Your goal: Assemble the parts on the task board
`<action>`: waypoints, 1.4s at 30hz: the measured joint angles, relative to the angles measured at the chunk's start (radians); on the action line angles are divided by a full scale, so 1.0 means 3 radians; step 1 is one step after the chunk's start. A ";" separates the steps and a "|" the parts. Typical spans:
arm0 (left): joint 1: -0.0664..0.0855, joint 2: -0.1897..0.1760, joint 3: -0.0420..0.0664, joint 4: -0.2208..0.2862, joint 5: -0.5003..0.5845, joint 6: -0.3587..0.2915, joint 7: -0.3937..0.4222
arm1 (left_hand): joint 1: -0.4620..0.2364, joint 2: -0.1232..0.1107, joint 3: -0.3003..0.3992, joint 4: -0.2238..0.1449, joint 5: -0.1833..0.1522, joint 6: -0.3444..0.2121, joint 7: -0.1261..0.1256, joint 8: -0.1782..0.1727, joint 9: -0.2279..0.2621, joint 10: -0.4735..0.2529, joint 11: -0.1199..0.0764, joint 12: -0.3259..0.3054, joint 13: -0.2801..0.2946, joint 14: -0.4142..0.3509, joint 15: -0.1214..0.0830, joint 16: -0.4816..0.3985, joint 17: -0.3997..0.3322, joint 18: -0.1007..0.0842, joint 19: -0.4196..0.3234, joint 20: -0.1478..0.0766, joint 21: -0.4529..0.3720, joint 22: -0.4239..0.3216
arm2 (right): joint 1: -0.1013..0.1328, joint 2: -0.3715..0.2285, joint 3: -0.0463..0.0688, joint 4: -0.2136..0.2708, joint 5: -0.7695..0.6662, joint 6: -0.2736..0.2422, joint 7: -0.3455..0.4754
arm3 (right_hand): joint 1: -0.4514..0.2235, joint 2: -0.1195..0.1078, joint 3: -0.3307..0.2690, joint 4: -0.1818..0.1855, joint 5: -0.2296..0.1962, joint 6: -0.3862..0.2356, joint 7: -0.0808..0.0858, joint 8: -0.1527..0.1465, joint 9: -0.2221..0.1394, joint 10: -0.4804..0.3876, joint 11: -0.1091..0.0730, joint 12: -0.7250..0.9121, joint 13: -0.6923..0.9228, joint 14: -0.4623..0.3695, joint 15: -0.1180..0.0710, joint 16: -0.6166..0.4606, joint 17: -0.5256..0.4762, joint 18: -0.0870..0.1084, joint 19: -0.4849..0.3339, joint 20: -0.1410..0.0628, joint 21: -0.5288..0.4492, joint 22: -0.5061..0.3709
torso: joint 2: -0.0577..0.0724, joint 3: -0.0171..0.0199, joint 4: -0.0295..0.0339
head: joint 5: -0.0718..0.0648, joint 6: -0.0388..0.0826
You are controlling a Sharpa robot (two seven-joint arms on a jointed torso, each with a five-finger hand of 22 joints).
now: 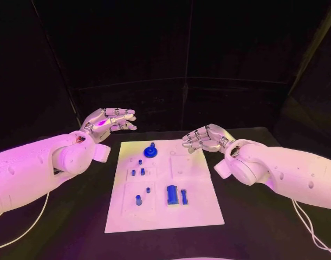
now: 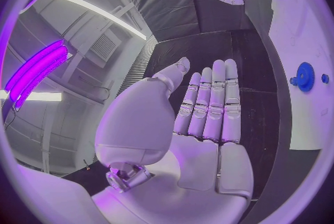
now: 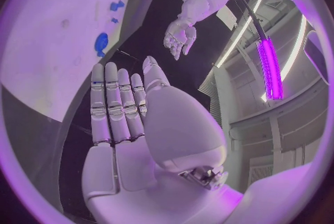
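The white task board (image 1: 199,212) lies in the middle of the black table. On it stand a round blue part (image 1: 150,151) near the far edge, several small blue pegs (image 1: 140,172) left of centre, and a larger blue block (image 1: 172,194) with a slim piece (image 1: 184,196) beside it. My left hand (image 1: 109,120) hovers beyond the board's far left corner, fingers straight and holding nothing (image 2: 205,112). My right hand (image 1: 205,137) hangs over the far right corner, also holding nothing, its fingers stretched out side by side (image 3: 122,107). The round part (image 2: 304,75) lies off to the side of my left hand.
Black table surface (image 1: 71,216) surrounds the board on all sides. White cables (image 1: 310,227) trail from both arms near the front corners. A dark backdrop rises behind the table.
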 measured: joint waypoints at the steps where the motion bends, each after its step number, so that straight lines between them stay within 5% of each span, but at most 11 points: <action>1: -0.0008 0.0021 -0.0002 -0.0033 0.0026 -0.0006 0.0009 | 0.0000 0.0000 0.0002 0.0002 0.0000 -0.0023 -0.0023 -0.0020 -0.0002 0.0001 0.0035 -0.0053 -0.0002 -0.0092 0.0055 -0.0206 -0.0088 0.0000 -0.0144 0.0045 -0.0123 -0.0077 | 0.0009 0.0059 0.0004 -0.0103 0.0092 0.0012 0.0068 | 0.0001 0.0003 -0.0001 -0.0038 0.0000 0.0026 0.0012 -0.0034 -0.0064 0.0057 0.0010 -0.0081 -0.0187 0.0032 0.0037 -0.0119 -0.0149 0.0000 0.0045 0.0043 -0.0150 -0.0102 | -0.0011 -0.0001 0.0003 | 0.0000 0.0026; 8: -0.0087 0.0174 -0.0011 -0.0249 0.0190 -0.0091 0.0089 | 0.0001 -0.0001 -0.0086 0.0038 0.0000 -0.0061 -0.0113 -0.0215 -0.0006 -0.0105 0.0178 -0.0471 -0.0002 -0.0212 0.0218 -0.1092 -0.0456 0.0002 -0.0585 0.0299 -0.0592 -0.0452 | 0.0034 0.0387 0.0011 -0.0656 0.0542 0.0116 0.0438 | -0.0115 0.0117 0.0018 -0.0217 0.0000 0.0043 0.0030 -0.0056 -0.0331 0.0180 0.0034 -0.0308 -0.0742 0.0125 0.0085 -0.0561 -0.0627 -0.0001 0.0233 0.0121 -0.0616 -0.0420 | -0.0090 0.0003 0.0026 | 0.0025 0.0181; 11: -0.0094 0.0204 -0.0010 -0.0287 0.0220 -0.0124 0.0106 | -0.0123 0.0066 -0.0168 0.0055 -0.0018 -0.0160 -0.0151 -0.0278 -0.0029 -0.0271 0.0151 -0.0586 -0.0024 -0.0268 0.0205 -0.1271 -0.0539 0.0002 -0.0698 0.0297 -0.0660 -0.0543 | 0.0038 0.0451 0.0017 -0.0761 0.0636 0.0148 0.0513 | -0.0341 0.0114 0.0037 -0.0267 -0.0034 -0.0044 0.0011 -0.0086 -0.0405 0.0093 0.0019 -0.0364 -0.0868 0.0068 0.0069 -0.0669 -0.0727 -0.0001 0.0196 0.0092 -0.0731 -0.0491 | -0.0106 0.0007 0.0034 | 0.0033 0.0220; 15: -0.0105 0.0185 -0.0006 -0.0253 0.0218 -0.0137 0.0099 | -0.0743 0.0162 -0.0325 0.0112 -0.0125 -0.0618 -0.0216 -0.0374 -0.0119 -0.0734 0.0063 -0.0650 -0.0109 -0.0687 0.0125 -0.1400 -0.0660 -0.0027 -0.1039 0.0164 -0.0735 -0.0655 | 0.0033 0.0409 0.0010 -0.0689 0.0635 0.0133 0.0505 | -0.1026 0.0040 0.0117 -0.0242 -0.0130 -0.0488 -0.0079 -0.0172 -0.0473 -0.0387 -0.0048 -0.0449 -0.0970 -0.0423 0.0013 -0.0754 -0.0796 -0.0009 -0.0231 -0.0016 -0.0870 -0.0557 | -0.0095 0.0011 0.0033 | 0.0051 0.0216; 16: -0.0113 0.0179 -0.0001 -0.0228 0.0216 -0.0149 0.0098 | -0.0880 0.0176 -0.0361 0.0121 -0.0143 -0.0721 -0.0230 -0.0390 -0.0135 -0.0839 0.0042 -0.0667 -0.0126 -0.0780 0.0108 -0.1426 -0.0680 -0.0059 -0.1116 0.0133 -0.0755 -0.0682 | 0.0031 0.0394 0.0009 -0.0658 0.0639 0.0118 0.0505 | -0.1182 0.0004 0.0138 -0.0239 -0.0152 -0.0591 -0.0098 -0.0189 -0.0488 -0.0497 -0.0064 -0.0471 -0.0988 -0.0536 0.0000 -0.0773 -0.0813 -0.0062 -0.0329 -0.0042 -0.0902 -0.0571 | -0.0089 0.0015 0.0033 | 0.0061 0.0221; 21: -0.0160 0.0145 0.0030 -0.0053 0.0209 -0.0274 0.0100 | -0.1538 0.0226 -0.0525 0.0155 -0.0196 -0.1207 -0.0367 -0.0439 -0.0186 -0.1335 -0.0050 -0.0835 -0.0174 -0.1229 0.0025 -0.1554 -0.0748 -0.0123 -0.1482 -0.0014 -0.0831 -0.0796 | 0.0022 0.0317 -0.0008 -0.0425 0.0723 -0.0013 0.0524 | -0.1929 -0.0140 0.0220 -0.0217 -0.0255 -0.1080 -0.0198 -0.0229 -0.0601 -0.1024 -0.0143 -0.0563 -0.1044 -0.1075 -0.0164 -0.0862 -0.0917 -0.0134 -0.0796 -0.0162 -0.1051 -0.0696 | -0.0041 0.0044 0.0033 | 0.0146 0.0256; 25: -0.0222 0.0094 0.0070 0.0168 0.0197 -0.0499 0.0110 | -0.1945 0.0243 -0.0627 0.0166 -0.0204 -0.1509 -0.0470 -0.0442 -0.0204 -0.1643 -0.0108 -0.0905 -0.0191 -0.1505 -0.0084 -0.1633 -0.0770 -0.0174 -0.1708 -0.0105 -0.0955 -0.0871 | 0.0010 0.0213 -0.0029 -0.0127 0.0889 -0.0238 0.0585 | -0.2400 -0.0192 0.0272 -0.0216 -0.0320 -0.1389 -0.0261 -0.0249 -0.0719 -0.1355 -0.0278 -0.0625 -0.1065 -0.1415 -0.0241 -0.0923 -0.1041 -0.0187 -0.1090 -0.0239 -0.1147 -0.0808 | -0.0010 0.0065 0.0034 | 0.0184 0.0271; 31: -0.0335 0.0006 0.0143 0.0595 0.0162 -0.1037 0.0156 | -0.2467 0.0256 -0.0757 0.0176 -0.0219 -0.1895 -0.0545 -0.0457 -0.0215 -0.2036 -0.0293 -0.0942 -0.0199 -0.1860 -0.0231 -0.1734 -0.0784 -0.0242 -0.1999 -0.0221 -0.1080 -0.0968 | 0.0003 0.0053 -0.0054 0.0342 0.1272 -0.0728 0.0754 | -0.2984 -0.0228 0.0460 -0.0217 -0.0466 -0.1772 -0.0425 -0.0249 -0.0804 -0.1768 -0.0395 -0.0808 -0.1076 -0.1833 -0.0296 -0.1111 -0.1134 -0.0239 -0.1454 -0.0333 -0.1265 -0.0887 | 0.0005 0.0073 0.0035 | 0.0192 0.0274; 34: -0.0387 -0.0034 0.0175 0.0787 0.0142 -0.1335 0.0186 | -0.2673 0.0257 -0.0806 0.0181 -0.0219 -0.2049 -0.0561 -0.0457 -0.0217 -0.2191 -0.0347 -0.0954 -0.0202 -0.1999 -0.0264 -0.1790 -0.0786 -0.0369 -0.2114 -0.0266 -0.1100 -0.1073 | -0.0003 0.0002 -0.0061 0.0492 0.1450 -0.0954 0.0836 | -0.3219 -0.0236 0.0506 -0.0219 -0.0546 -0.1926 -0.0496 -0.0249 -0.0822 -0.1932 -0.0420 -0.0866 -0.1078 -0.2005 -0.0306 -0.1159 -0.1155 -0.0292 -0.1593 -0.0427 -0.1310 -0.0903 | 0.0007 0.0074 0.0035 | 0.0193 0.0275; 40: -0.0447 -0.0085 0.0213 0.1021 0.0108 -0.1805 0.0239 | -0.3001 0.0260 -0.0886 0.0181 -0.0232 -0.2292 -0.0575 -0.0468 -0.0218 -0.2437 -0.0400 -0.0957 -0.0205 -0.2222 -0.0292 -0.1958 -0.0790 -0.0437 -0.2301 -0.0404 -0.1120 -0.1198 | -0.0005 -0.0040 -0.0067 0.0616 0.1680 -0.1243 0.0944 | -0.3633 -0.0245 0.0551 -0.0210 -0.0629 -0.2196 -0.0571 -0.0262 -0.0839 -0.2222 -0.0444 -0.0918 -0.1082 -0.2303 -0.0318 -0.1190 -0.1174 -0.0447 -0.1855 -0.0578 -0.1466 -0.0918 | 0.0009 0.0075 0.0035 | 0.0193 0.0275; 42: -0.0460 -0.0094 0.0221 0.1066 0.0098 -0.1925 0.0256 | -0.3099 0.0261 -0.0941 0.0178 -0.0232 -0.2364 -0.0577 -0.0468 -0.0218 -0.2513 -0.0412 -0.0957 -0.0205 -0.2289 -0.0299 -0.1994 -0.0789 -0.0487 -0.2358 -0.0461 -0.1120 -0.1221 | -0.0006 -0.0041 -0.0068 0.0621 0.1723 -0.1298 0.0968 | -0.3710 -0.0246 0.0556 -0.0215 -0.0632 -0.2247 -0.0578 -0.0262 -0.0839 -0.2276 -0.0449 -0.0918 -0.1082 -0.2358 -0.0318 -0.1207 -0.1174 -0.0447 -0.1905 -0.0594 -0.1510 -0.0922 | 0.0009 0.0075 0.0036 | 0.0193 0.0275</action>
